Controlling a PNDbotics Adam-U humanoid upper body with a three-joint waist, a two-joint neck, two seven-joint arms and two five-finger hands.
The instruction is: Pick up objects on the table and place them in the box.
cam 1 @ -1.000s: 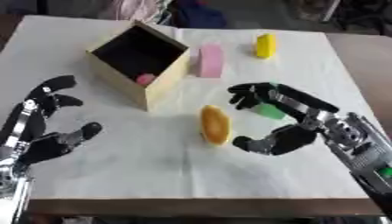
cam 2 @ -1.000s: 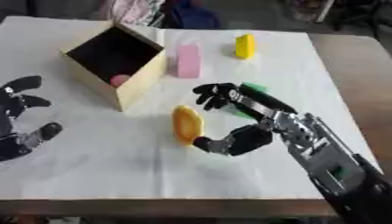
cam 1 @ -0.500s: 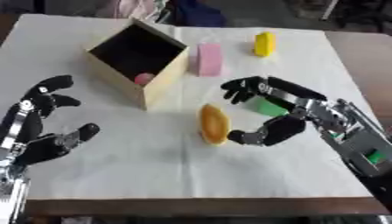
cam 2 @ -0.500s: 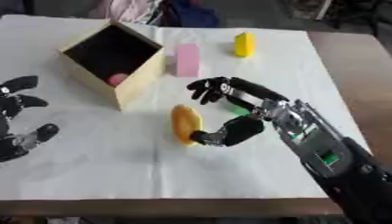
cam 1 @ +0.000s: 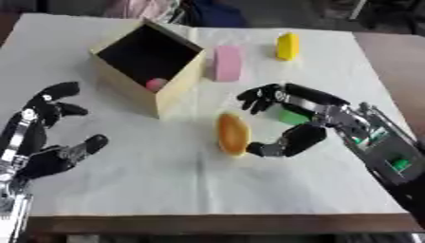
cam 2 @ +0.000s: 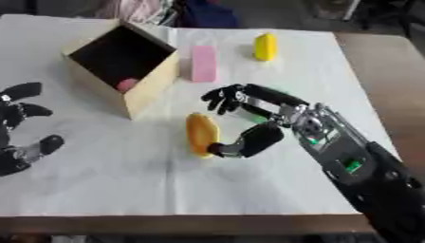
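the table point(cam 1: 124, 190) is covered with a white cloth and carries everything here. toward its far left stands the box point(cam 1: 170, 90), a tan open-topped cube set upright, its dark inside seen from above, with a small pink ball point(cam 1: 155, 84) lying in its lower corner against the inner wall. the right hand point(cam 1: 311, 116) reaches in from the right side and sits near the middle of the table; its fingers point(cam 1: 257, 97) are spread wide and only gently curved, pointing left toward the box, while the thumb point(cam 1: 286, 142) curls under and forward, its tip touching or just beside the right edge of the orange oval object point(cam 1: 232, 134). the fingers are released, not clenched, and nothing is held between them and the thumb. the left hand point(cam 1: 41, 142) rests near the lower left of the table, fingers relaxed and pointing up, thumb out to the right, holding nothing and well apart from the objects. the orange oval object lies flat on the cloth, lengthwise toward the camera, just in front of the box's near corner. a pink block point(cam 1: 226, 62) lies just beside the box's right wall. a yellow block point(cam 1: 287, 46) lies further right near the far edge. a green object point(cam 1: 292, 116) shows partly under the right hand's palm, mostly hidden.
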